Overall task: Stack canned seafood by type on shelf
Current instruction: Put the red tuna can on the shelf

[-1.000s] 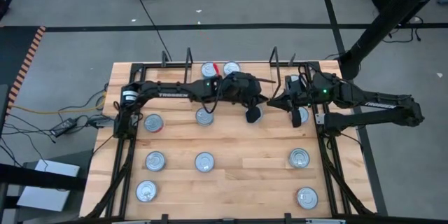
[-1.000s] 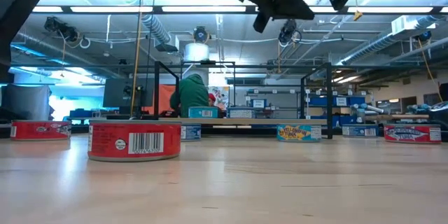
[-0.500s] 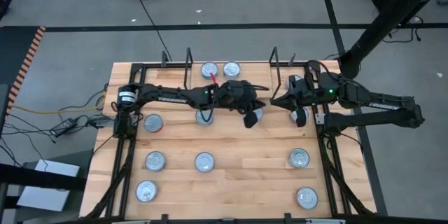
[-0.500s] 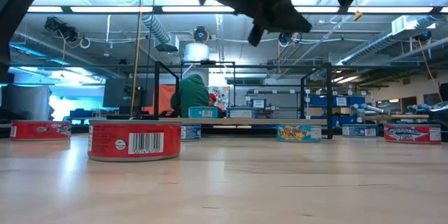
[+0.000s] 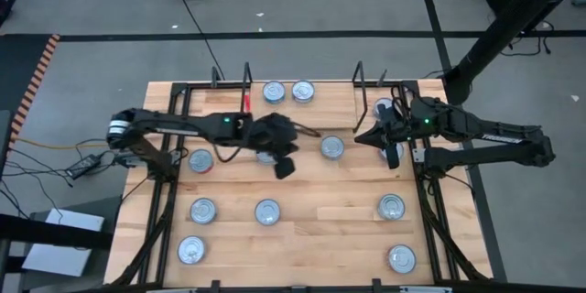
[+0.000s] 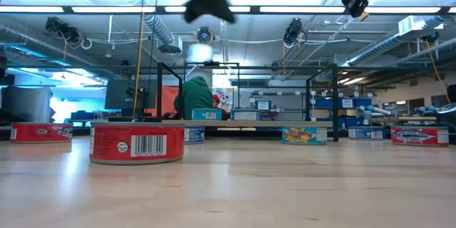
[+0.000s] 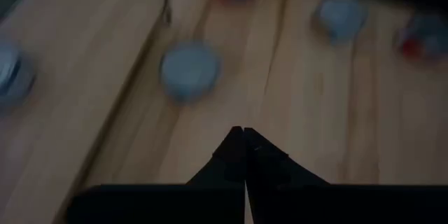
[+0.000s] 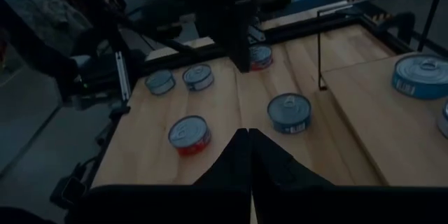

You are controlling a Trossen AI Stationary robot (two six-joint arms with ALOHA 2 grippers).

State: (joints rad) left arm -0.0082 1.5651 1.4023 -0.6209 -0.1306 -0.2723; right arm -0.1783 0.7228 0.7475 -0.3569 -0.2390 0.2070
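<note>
- From above we see the left gripper (image 5: pixel 285 167) over the middle of the light wooden table (image 5: pixel 320 201), its dark arm reaching in from the left edge and covering part of one flat round tin with a silver lid (image 5: pixel 265 155).
- In the left wrist view its two dark fingers (image 7: pixel 234 155) meet at the tips, clenched on nothing; the tins beyond them are blurred, so we cannot read their labels.
- The right gripper (image 5: pixel 359 137) hangs near the right black wire upright (image 5: pixel 359 75). In the right wrist view its fingers (image 8: pixel 238 157) are pressed together and empty.
- The shelf, a light board section between two black wire uprights (image 5: pixel 325 96), carries two silver-lidded tins (image 5: pixel 287 92) side by side at the back, left of centre.
- One silver-lidded tin (image 5: pixel 331 146) lies alone on the table just in front of the shelf, between the two grippers and apart from both.
- Another tin (image 5: pixel 392 150) is largely hidden under the right arm.
- Six more tins lie spread over the near half of the table: one at the left (image 5: pixel 200 160), three toward the front left, two (image 5: pixel 391 206) along the right side.
- From above only the lids show, so we cannot sort them by type there.
- In the low view a red tin with a barcode (image 6: pixel 136 142) stands nearest; the arms are cut off at the top edge.
- A person in a green hooded top (image 6: pixel 193 96) sits far behind the table.
</note>
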